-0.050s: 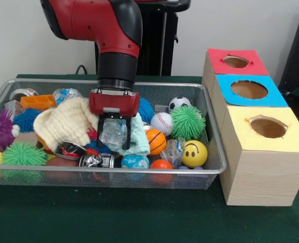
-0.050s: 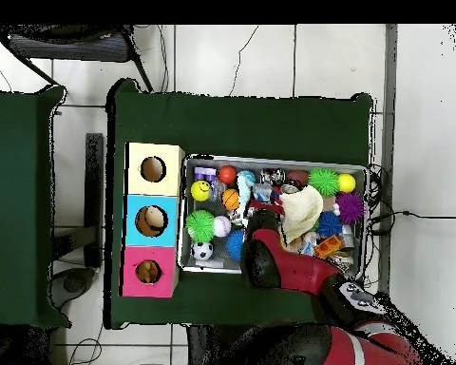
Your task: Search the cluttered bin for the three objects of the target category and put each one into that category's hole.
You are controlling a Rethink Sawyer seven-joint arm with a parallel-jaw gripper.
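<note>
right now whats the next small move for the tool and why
Probably close the jaws. The tool looks open around a crumpled clear plastic wrapper while low in the mesh bin, with the cream cloth and teal cloth pressed close; rising after that should clear them.

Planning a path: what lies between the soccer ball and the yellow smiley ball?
In the front view, the green spiky ball sits between the soccer ball and yellow smiley ball.
</note>
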